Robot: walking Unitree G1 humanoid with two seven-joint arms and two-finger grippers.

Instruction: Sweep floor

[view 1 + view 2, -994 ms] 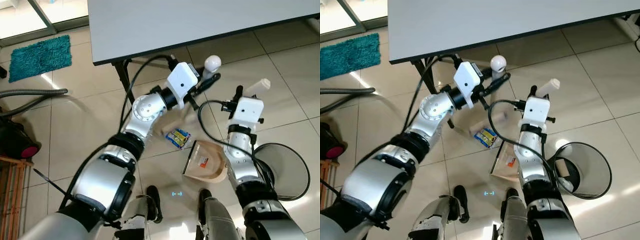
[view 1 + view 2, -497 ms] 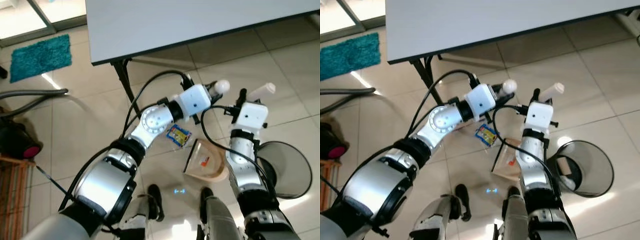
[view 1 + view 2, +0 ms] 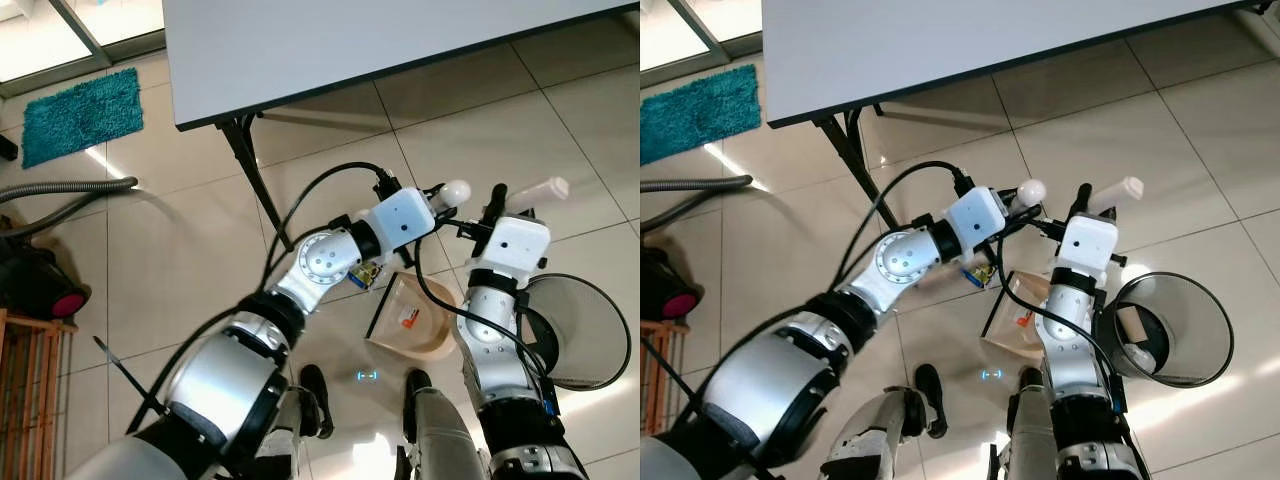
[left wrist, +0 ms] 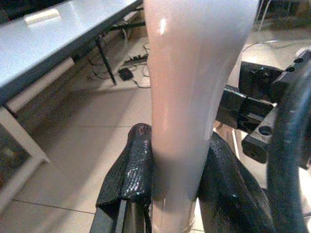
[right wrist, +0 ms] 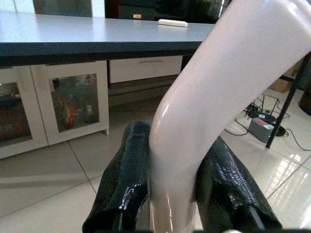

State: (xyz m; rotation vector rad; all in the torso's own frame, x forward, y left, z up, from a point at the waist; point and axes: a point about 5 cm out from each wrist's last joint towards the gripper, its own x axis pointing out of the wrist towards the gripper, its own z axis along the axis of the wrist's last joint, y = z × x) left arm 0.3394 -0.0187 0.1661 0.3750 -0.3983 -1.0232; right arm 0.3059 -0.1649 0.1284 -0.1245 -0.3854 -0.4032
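A beige tiled floor (image 3: 180, 250) is being lit with glare; a grey bench (image 3: 330, 40) and teal rug (image 3: 80, 115) are being seen.

— What's around me besides the job?
— I've got a grey table (image 3: 330, 40) in front of me, teal rug (image 3: 78, 115) to the left of it, vacuum hose (image 3: 60, 190) curling beside a wooden rack (image 3: 25, 385).

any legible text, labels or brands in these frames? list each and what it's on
None can be read.
Snack wrapper on the floor by the left tool: blue and yellow print, too small and partly hidden by the arm.
Dustpan: small orange-and-white sticker, lettering too small to read.
Pale handles in the wrist views: no markings show.
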